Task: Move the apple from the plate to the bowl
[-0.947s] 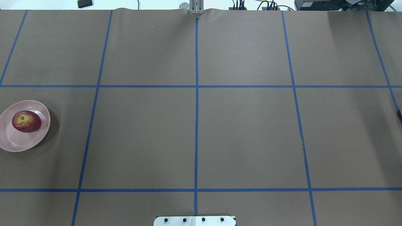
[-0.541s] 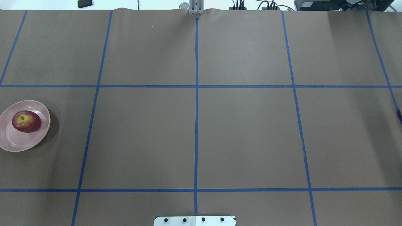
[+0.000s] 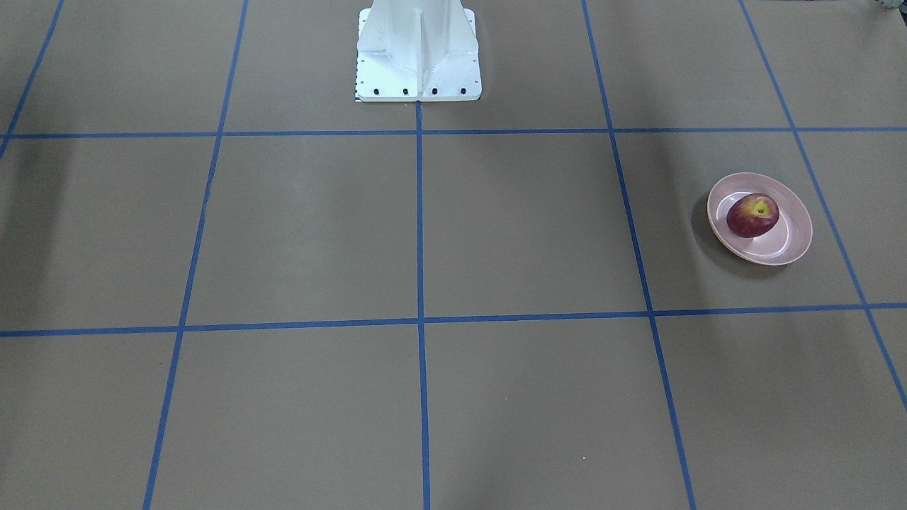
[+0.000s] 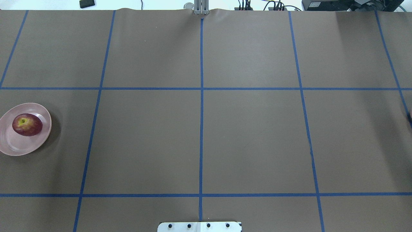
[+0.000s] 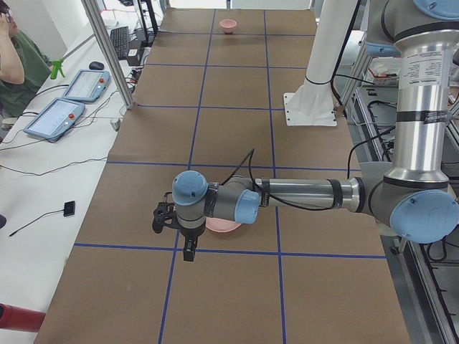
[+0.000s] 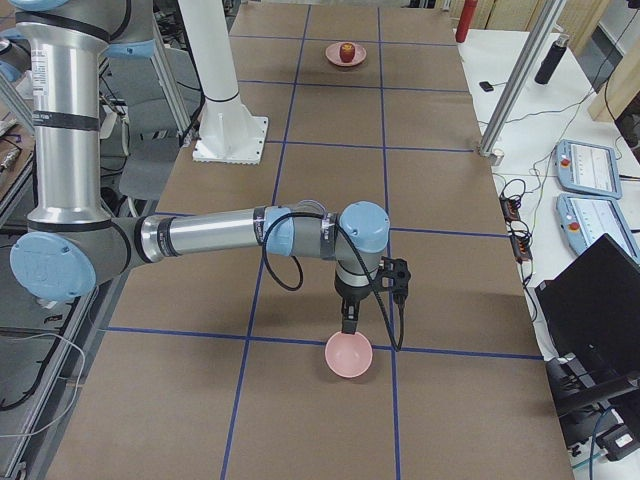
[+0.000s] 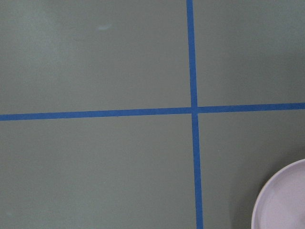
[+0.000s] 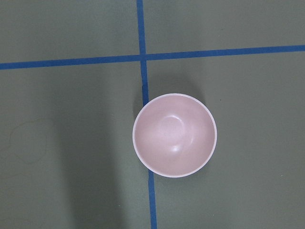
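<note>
Since the apple sits in the well of the plate close by the left gripper, while the bowl stands well apart from it, directly beneath the right gripper, the pick is judged to fall to the left gripper as the nearer. From that gripper the plate lies off to one side rather than underneath: only an arc of its rim is caught in the lower right corner of the left wrist view, the apple not at all, so a sideways shift is judged to be needed before any descent. No long axis worth aligning to is offered by the roundish apple, its stem hollow turned upward. Whether either gripper is parted or closed cannot be told, since both are shown only in the side views. The apple's skin is dark red and glossy, yellow at the hollow; plate and bowl are pale pink and smooth, set on matte brown paper crossed by blue tape
</note>
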Action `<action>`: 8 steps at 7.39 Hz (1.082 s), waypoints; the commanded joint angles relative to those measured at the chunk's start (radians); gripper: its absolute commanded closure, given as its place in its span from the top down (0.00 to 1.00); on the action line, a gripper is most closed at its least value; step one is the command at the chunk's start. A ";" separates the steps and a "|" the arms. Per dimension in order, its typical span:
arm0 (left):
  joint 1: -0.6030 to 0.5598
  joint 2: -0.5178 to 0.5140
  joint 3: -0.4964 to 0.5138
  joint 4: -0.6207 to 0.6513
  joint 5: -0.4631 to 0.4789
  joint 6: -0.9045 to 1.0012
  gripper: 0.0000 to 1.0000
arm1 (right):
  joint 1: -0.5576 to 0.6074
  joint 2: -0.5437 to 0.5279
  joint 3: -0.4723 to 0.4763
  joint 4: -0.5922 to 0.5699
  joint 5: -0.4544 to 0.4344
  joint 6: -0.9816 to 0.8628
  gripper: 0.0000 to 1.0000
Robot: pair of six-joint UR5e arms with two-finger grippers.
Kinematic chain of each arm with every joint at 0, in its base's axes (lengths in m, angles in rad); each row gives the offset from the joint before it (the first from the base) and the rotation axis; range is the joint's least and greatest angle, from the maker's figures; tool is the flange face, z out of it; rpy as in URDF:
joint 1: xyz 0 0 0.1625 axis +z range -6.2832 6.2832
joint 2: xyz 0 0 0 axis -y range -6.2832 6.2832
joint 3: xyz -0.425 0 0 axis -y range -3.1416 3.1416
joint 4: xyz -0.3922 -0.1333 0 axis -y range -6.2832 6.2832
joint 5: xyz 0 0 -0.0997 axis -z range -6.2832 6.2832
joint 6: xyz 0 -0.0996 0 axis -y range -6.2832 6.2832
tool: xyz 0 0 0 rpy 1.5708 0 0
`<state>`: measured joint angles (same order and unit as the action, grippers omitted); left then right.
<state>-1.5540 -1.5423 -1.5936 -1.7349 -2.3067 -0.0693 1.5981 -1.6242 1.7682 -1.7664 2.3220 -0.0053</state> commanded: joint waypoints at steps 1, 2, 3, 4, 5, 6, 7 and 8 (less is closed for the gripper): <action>-0.001 0.022 -0.023 -0.014 -0.003 -0.007 0.98 | -0.001 0.013 -0.167 0.174 0.003 0.001 1.00; -0.001 0.036 -0.048 -0.014 -0.003 -0.009 0.98 | -0.001 0.050 -0.276 0.291 0.016 -0.001 1.00; -0.001 0.036 -0.052 -0.014 -0.002 -0.010 0.98 | -0.001 0.091 -0.371 0.338 0.037 -0.001 1.00; -0.001 0.037 -0.051 -0.014 -0.002 -0.010 0.98 | -0.007 0.095 -0.422 0.346 0.063 0.001 1.00; -0.001 0.037 -0.051 -0.014 -0.002 -0.010 0.98 | -0.009 0.095 -0.424 0.344 0.077 -0.001 1.00; -0.001 0.036 -0.052 -0.014 -0.002 -0.010 0.98 | -0.039 0.093 -0.438 0.346 0.074 -0.005 1.00; -0.001 0.036 -0.052 -0.014 -0.002 -0.010 0.98 | -0.059 0.093 -0.466 0.373 0.074 -0.005 1.00; -0.001 0.036 -0.052 -0.014 0.000 -0.010 0.98 | -0.076 0.095 -0.510 0.402 0.073 -0.005 1.00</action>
<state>-1.5555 -1.5061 -1.6456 -1.7487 -2.3083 -0.0798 1.5466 -1.5307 1.3066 -1.3975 2.3950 -0.0100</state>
